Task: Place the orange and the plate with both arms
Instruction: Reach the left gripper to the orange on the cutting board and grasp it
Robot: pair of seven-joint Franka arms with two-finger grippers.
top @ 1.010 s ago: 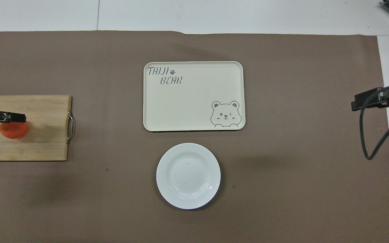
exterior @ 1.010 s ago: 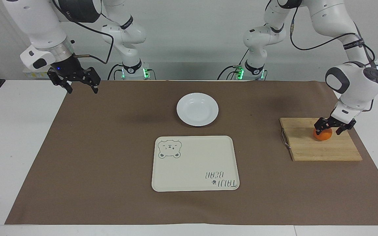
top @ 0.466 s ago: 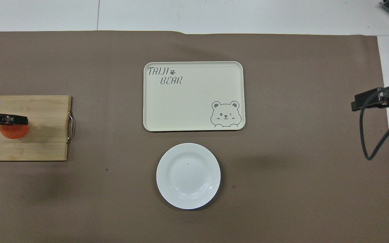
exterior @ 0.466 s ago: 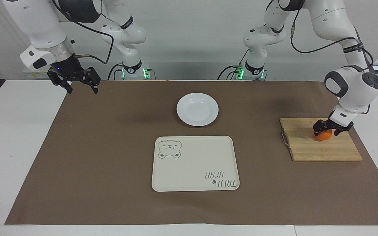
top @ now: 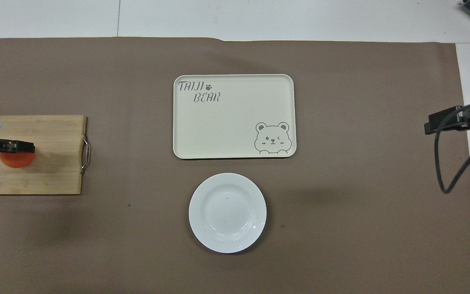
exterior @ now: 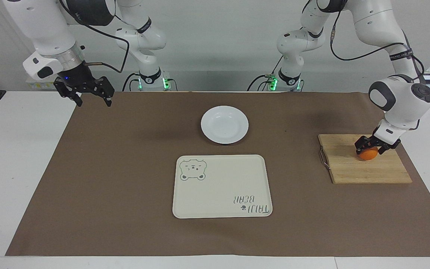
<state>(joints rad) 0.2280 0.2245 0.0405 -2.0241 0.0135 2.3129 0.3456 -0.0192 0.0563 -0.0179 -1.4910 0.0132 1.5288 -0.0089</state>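
Centrally glossy white round plate (exterior: 224, 124), small bright orange (exterior: 367, 154)

We see a small round bright-orange fruit (exterior: 367, 154) resting on a pale wooden cutting board (exterior: 364, 168) at the left arm's end of the table, its top framed by the black fingers of the left gripper (exterior: 372, 146), spread wide around it; a round, glossy white shallow plate (exterior: 224, 124) lies upright and bare at mid-table, nearer the robots than a cream rectangular tray (exterior: 222, 186)
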